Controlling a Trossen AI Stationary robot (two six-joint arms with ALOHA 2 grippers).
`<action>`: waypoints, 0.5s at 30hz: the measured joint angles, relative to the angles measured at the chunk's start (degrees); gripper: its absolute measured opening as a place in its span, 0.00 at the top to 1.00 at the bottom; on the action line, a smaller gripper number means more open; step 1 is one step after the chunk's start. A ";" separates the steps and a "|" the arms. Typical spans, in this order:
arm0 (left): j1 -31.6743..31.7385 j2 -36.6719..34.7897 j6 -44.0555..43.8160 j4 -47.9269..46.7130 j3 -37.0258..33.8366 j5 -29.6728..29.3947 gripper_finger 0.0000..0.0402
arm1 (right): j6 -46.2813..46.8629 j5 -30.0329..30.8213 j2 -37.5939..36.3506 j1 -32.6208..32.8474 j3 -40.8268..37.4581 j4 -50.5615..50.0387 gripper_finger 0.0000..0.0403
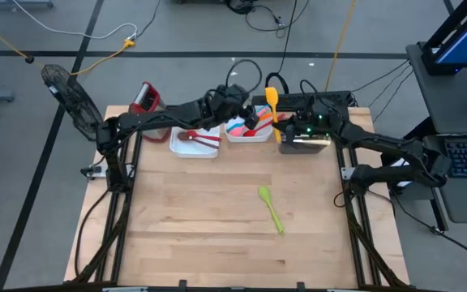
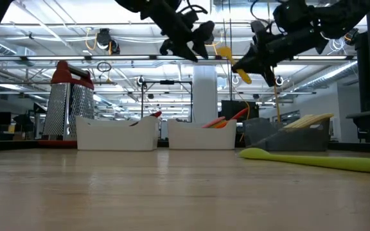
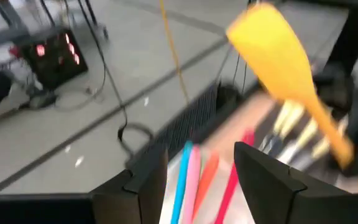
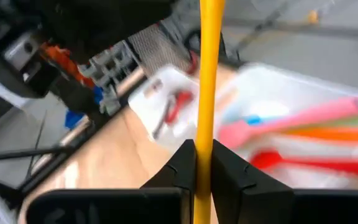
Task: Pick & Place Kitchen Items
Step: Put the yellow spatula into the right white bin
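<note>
While the right gripper (image 4: 202, 163) clamps the handle of the yellow spatula (image 1: 272, 103), blade pointing to the frame top, it hangs at upper centre of the high view above the dark tray (image 1: 305, 144). Left gripper (image 1: 251, 113), fingers spread and empty, sits just left of the spatula over the white tray (image 1: 248, 136). Green spatula (image 1: 271, 208) lies alone on the table (image 1: 193, 219), lower centre.

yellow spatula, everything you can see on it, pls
The yellow spatula is one plain yellow piece, plastic or silicone by its look, with a broad rounded blade and a slim straight handle. It is off the table, above the trays. The right gripper is shut on the handle, blade beyond the fingers. The left gripper stands open beside it, not touching.
</note>
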 joint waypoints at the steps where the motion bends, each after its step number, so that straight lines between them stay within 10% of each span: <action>1: -0.05 0.00 -0.20 -2.24 0.00 -0.07 0.52 | -0.04 -1.35 0.00 -0.79 0.66 -2.61 0.96; 15: -4.32 0.00 -4.29 -26.51 -0.02 2.73 0.54 | -19.72 -5.72 11.14 -3.24 25.34 -52.27 0.96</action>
